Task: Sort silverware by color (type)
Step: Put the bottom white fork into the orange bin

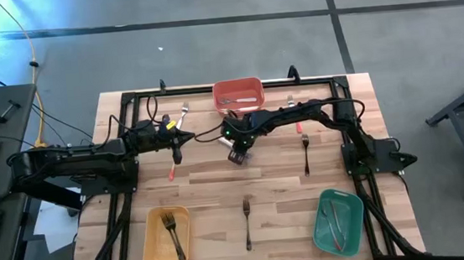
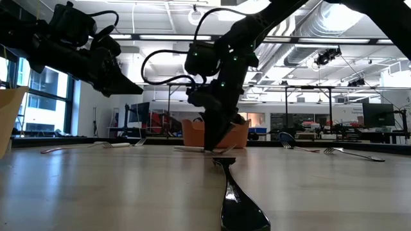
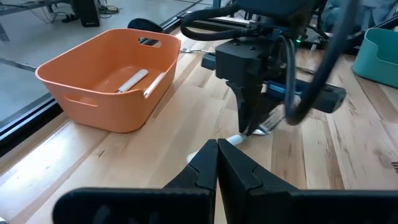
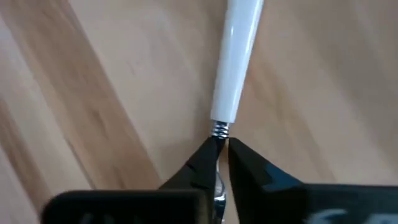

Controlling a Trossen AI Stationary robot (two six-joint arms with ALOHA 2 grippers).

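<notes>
Three bins on the worktop (image 1: pixel 211 182): red bin (image 1: pixel 238 95) holding two white-handled pieces (image 3: pixel 140 81), yellow bin (image 1: pixel 166 237) holding two black-handled forks (image 1: pixel 172 234), green bin (image 1: pixel 338 220) holding two utensils. Loose: two black-handled forks (image 1: pixel 247 221) and (image 1: pixel 306 153), two red-handled pieces (image 1: pixel 172 171), one near the far edge (image 1: pixel 183 113). Right gripper (image 4: pixel 221 147) down at centre, jaws pinched on a white-handled utensil (image 4: pixel 238 56) lying on the wood. Left gripper (image 3: pixel 217 151) nearby, raised, jaws pressed together, empty.

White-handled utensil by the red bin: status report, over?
Right claw shut on white-handled utensil, still on table. Left claw shut, empty, nearby. Nothing blocking red bin.
</notes>
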